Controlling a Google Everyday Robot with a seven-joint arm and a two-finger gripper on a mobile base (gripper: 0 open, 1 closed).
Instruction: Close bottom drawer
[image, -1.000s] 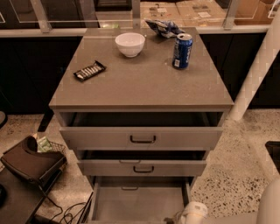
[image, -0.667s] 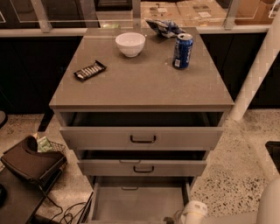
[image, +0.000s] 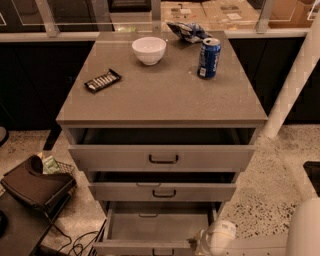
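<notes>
The bottom drawer (image: 157, 227) is pulled far out toward me, its plain grey inside showing beneath the cabinet's (image: 160, 95) two upper drawers. The gripper (image: 202, 244) sits at its near right corner; whether it grips anything, I cannot tell.

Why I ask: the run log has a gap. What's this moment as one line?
bottom drawer: pulled out, not yet closed | claw: low right, at the drawer's front corner | contact: unclear

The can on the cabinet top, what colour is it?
The can is blue, seen in the camera view. The end effector sits low by the bottom drawer.
</notes>
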